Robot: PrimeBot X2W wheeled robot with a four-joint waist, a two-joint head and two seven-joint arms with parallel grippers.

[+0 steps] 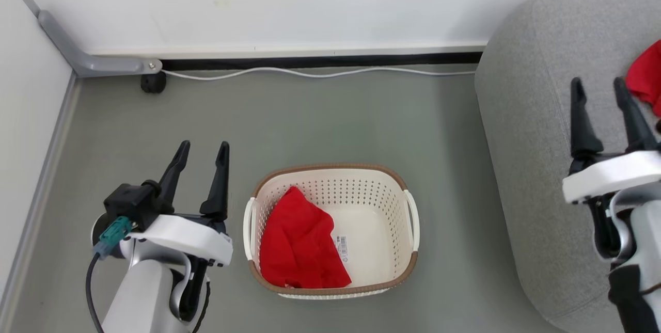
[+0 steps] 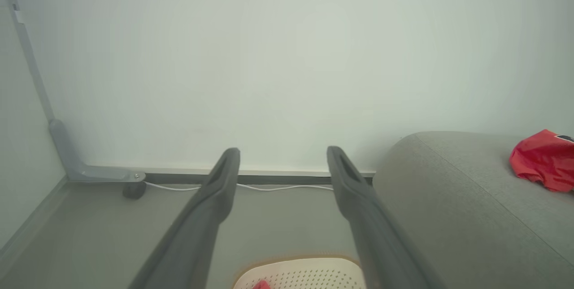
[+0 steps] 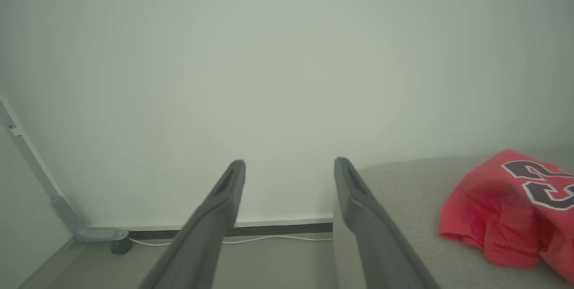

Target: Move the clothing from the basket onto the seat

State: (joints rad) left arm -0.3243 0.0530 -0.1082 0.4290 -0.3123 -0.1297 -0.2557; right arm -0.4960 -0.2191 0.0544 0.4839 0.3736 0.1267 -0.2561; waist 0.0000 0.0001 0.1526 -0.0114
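A plain red garment [image 1: 298,246] lies bunched in the left half of the cream basket [image 1: 408,255] on the floor; the basket's far rim [image 2: 300,265] peeks in low in the left wrist view. The red jersey [image 3: 511,210] with dark numbers lies on the grey seat [image 1: 532,131], at the right edge [image 1: 645,77] of the head view and small [image 2: 542,159] in the left wrist view. My left gripper [image 1: 203,148] hangs open and empty left of the basket. My right gripper [image 1: 598,85] stands open and empty over the seat, left of the jersey.
A white wall with a dark skirting strip runs behind. A white cable [image 1: 310,72] lies along its foot, and a grey bracket with a black caster [image 1: 153,82] sits in the far left corner. Grey floor [image 1: 310,126] lies between wall and basket.
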